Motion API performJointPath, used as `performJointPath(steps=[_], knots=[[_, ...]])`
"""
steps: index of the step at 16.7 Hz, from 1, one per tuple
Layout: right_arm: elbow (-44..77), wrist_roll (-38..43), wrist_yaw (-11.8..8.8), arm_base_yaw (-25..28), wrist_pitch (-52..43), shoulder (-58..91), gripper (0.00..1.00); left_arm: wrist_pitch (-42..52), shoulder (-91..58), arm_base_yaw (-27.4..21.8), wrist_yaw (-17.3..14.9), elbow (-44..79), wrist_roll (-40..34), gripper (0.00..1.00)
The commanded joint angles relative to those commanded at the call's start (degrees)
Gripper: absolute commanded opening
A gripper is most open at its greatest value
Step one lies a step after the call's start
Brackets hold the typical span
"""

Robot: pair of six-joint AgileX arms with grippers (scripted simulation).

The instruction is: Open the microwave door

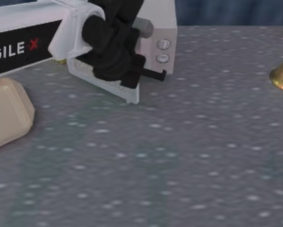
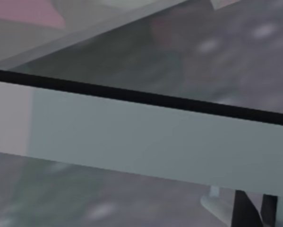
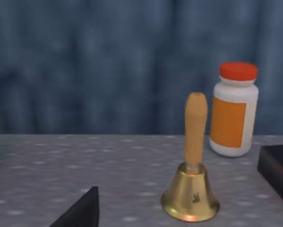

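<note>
Top view first, and nearest you is bare speckled table, with a beige block at its left edge. Move back and you reach the action: your left gripper is tucked behind the free edge of the microwave door, black fingers poking out toward the knob side. You can't tell whether those fingers are pinching the panel or just hooked behind it. The door stands swung out at an angle from the microwave, which sits at the back of the table, a little left of the middle, so I'd judge the opening is well underway. Hooking that far edge gives the arm the longest lever against the hinge. Left wrist view shows only the door's pale edge crossing close up. Your right arm is parked out of sight; its camera looks at a brass bell and, farther back, an orange-labelled bottle.
</note>
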State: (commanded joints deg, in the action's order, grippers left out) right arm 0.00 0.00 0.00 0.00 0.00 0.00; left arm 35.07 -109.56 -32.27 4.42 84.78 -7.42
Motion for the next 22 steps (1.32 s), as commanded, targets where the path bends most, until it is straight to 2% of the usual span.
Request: performJointPath(steps=[12, 15, 22], knots=[[0.0, 0.0, 0.0, 0.0, 0.0, 0.0, 1.00, 0.0, 0.0, 0.0, 0.0, 0.0, 0.0, 0.00], [0.0, 0.0, 0.0, 0.0, 0.0, 0.0, 1.00, -0.3, 0.4, -0.1, -0.8, -0.7, 0.6, 0.00], [0.0, 0.0, 0.0, 0.0, 0.0, 0.0, 1.00, -1.7, 4.4, 2.2, -4.5, -5.9, 7.7, 0.00]])
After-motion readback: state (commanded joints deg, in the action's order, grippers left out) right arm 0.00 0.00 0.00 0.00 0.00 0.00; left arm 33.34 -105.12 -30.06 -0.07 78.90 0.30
